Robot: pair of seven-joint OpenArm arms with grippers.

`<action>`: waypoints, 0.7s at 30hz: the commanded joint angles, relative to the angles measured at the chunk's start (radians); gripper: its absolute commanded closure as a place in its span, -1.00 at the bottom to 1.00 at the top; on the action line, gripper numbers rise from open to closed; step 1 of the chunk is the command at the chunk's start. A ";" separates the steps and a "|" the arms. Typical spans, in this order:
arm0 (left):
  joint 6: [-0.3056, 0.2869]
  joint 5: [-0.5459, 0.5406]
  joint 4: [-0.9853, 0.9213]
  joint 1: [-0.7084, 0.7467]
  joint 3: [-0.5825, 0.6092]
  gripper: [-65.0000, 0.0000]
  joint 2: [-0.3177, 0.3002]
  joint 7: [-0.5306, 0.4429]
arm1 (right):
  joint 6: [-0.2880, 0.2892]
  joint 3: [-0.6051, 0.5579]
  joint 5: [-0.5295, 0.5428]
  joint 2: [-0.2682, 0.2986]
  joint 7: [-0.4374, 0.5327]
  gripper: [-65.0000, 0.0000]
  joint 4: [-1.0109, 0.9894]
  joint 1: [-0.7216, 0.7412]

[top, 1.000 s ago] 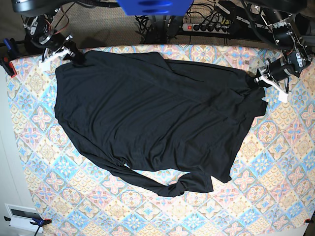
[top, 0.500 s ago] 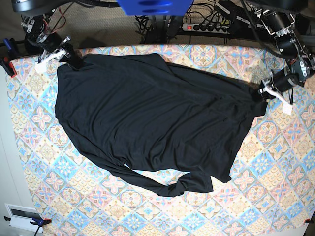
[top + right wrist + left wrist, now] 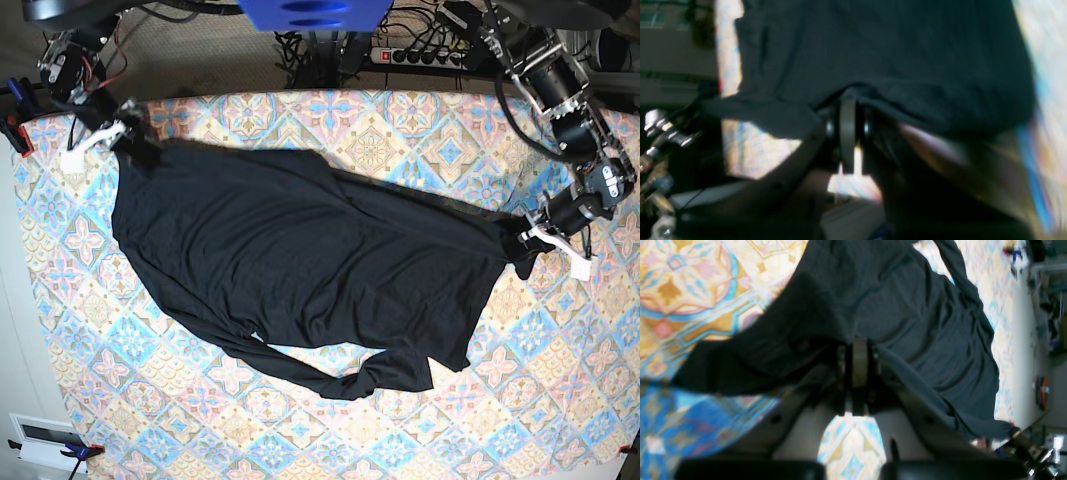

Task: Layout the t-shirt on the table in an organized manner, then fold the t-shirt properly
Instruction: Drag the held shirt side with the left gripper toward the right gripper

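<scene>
The black t-shirt lies spread across the table, slanting from the far left corner toward the right side, with a bunched sleeve at its near edge. My left gripper is shut on the t-shirt's right edge; in the left wrist view its jaws pinch dark fabric just above the patterned cloth. At the far left my right gripper is shut on the t-shirt's upper left corner. The right wrist view shows that gripper with the t-shirt pinched between its fingertips.
A power strip and cables lie beyond the far edge of the table. Red clamps hold the cloth at the left edge. A white box sits off the near left corner.
Both grippers have moved toward me with the t-shirt's corners. The top edge has slid down from the table's far edge, most on the right, and the cloth is pulled tauter.
</scene>
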 commanded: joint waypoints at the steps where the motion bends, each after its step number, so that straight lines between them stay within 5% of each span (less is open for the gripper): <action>1: -0.003 -0.015 0.008 -0.029 -0.003 1.00 -0.016 -0.019 | 0.006 0.021 0.019 0.015 0.006 0.95 0.010 -0.010; 6: -0.003 -0.004 -0.047 -0.080 -0.001 1.00 0.006 -0.028 | 0.006 0.049 0.017 0.015 0.007 0.95 -0.010 0.002; 16: -0.001 0.116 -0.050 -0.097 0.220 1.00 0.006 -0.243 | 0.004 0.049 0.014 0.016 0.009 0.95 -0.111 0.064; 21: -0.001 0.142 -0.141 -0.109 0.244 1.00 0.012 -0.275 | 0.003 0.049 0.014 0.030 0.010 0.95 -0.153 0.098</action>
